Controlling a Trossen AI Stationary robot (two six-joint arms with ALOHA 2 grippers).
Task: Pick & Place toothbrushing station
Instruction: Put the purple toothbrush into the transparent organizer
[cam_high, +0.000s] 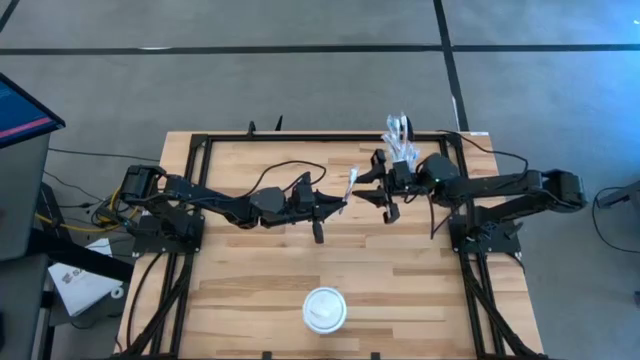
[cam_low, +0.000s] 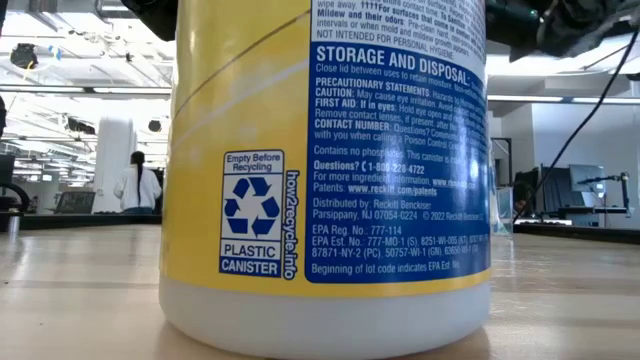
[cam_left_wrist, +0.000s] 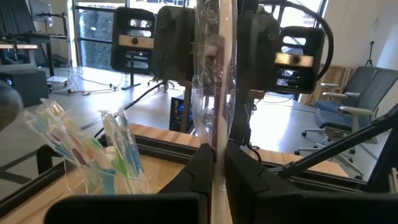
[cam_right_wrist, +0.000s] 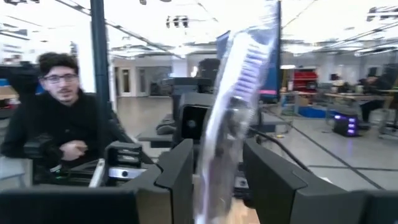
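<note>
1. Wood-grained butcher-block made up the table (cam_high: 250, 300), pale and smooth, edged by a black metal frame; I worked both arms over its far half.
2. On my left, the left gripper (cam_high: 340, 206) was pinched shut on a wrapped toothbrush (cam_high: 351, 186), a slim stick in crinkly clear plastic. In the left wrist view it stood straight up between the dark fingers (cam_left_wrist: 196, 171).
3. Just to the right, the right gripper (cam_high: 386, 190) faced the left one with the toothbrush between them. Its own wrist view showed the same wrapped toothbrush (cam_right_wrist: 239, 93), white bristles uppermost, rising between two blocky black fingers (cam_right_wrist: 177, 171) that stood apart, one on each side. I could not tell whether they were touching the wrapper.
4. Behind the right gripper, at the table's far edge, stood the clear tumbler (cam_high: 400, 140) with several more wrapped brushes fanned out of it; the left wrist view showed it as a glassy cup (cam_left_wrist: 93, 171) with pastel handles inside.
5. Near the front edge sat a round white lid (cam_high: 324, 309); the low view showed the canister (cam_low: 330, 170) beneath it, glossy yellow and blue plastic.
6. My judgement: the job was partway along. One brush was in mid-handover and still had to go into the tumbler. I saw no tubes anywhere.
</note>
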